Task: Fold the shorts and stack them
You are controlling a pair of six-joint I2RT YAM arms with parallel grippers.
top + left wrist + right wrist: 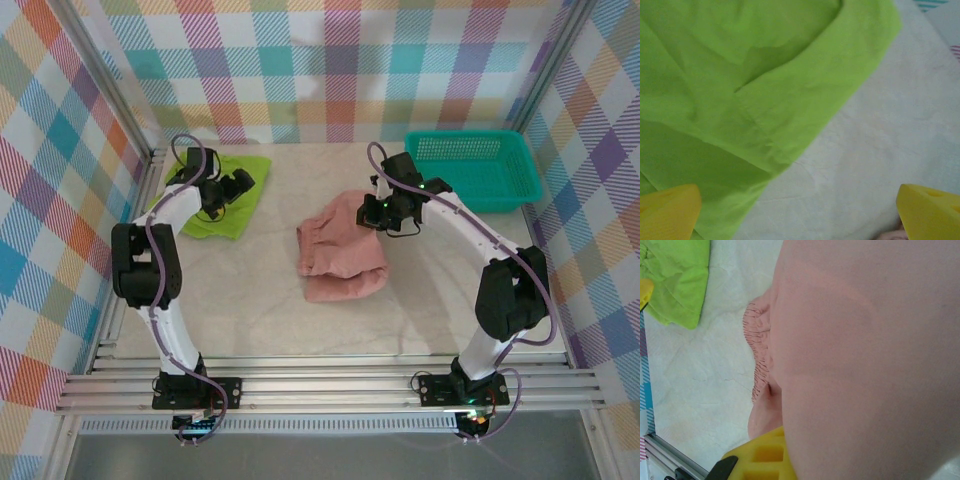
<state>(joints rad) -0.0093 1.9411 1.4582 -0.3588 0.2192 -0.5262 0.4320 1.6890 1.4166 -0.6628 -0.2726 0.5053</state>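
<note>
Pinching pink shorts [340,255] at their 1 o'clock edge, R gripper [374,212] clamped tight; shorts bunched mid-table [300,320]. L gripper [238,187] spread wide, nothing held, over green shorts [222,218] at 10 o'clock. Basket [470,172] at 2 o'clock.

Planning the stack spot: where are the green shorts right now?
In the top view the green shorts lie at the far left of the table, beneath the open left end effector, well apart from the pink shorts mid-table.
</note>
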